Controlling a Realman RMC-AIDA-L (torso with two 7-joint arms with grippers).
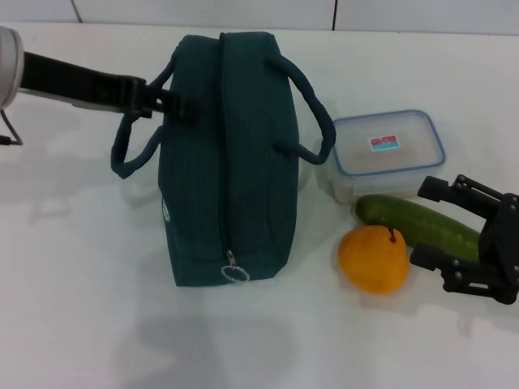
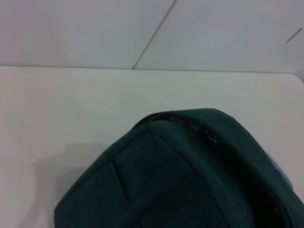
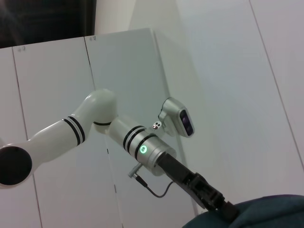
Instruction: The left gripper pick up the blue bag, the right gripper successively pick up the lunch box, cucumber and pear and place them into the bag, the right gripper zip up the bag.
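While the blue bag [image 1: 227,158] stands upright on the white table [image 1: 73,267] with its zipper open and the ring pull [image 1: 234,274] at its near end, we take it as our landmark. We see the left gripper [image 1: 182,107] reaching in from the bag's left, at the base of the left loop handle [image 1: 134,146]; whether its fingers clamp the handle or just touch the fabric we cannot tell. In the right wrist view we see that same arm with a green ring light [image 3: 143,150] on its silver cylinder, its black claw ending at the bag's top edge [image 3: 266,211]. Left wrist view gives us the bag's teal top close up, with the table and wall beyond.

Right of the bag, just past the right handle [image 1: 312,121], we have the lunch box [image 1: 388,154], lid on. Cucumber [image 1: 418,223] lies in front of the box, angled away from the bag. Pear [image 1: 373,259] sits near the bag's front right corner, touching or nearly touching the cucumber's end.

Right gripper [image 1: 430,227] is farthest from the bag, past the pear, fingers spread wide on either side of the cucumber's outer end, gripping nothing.
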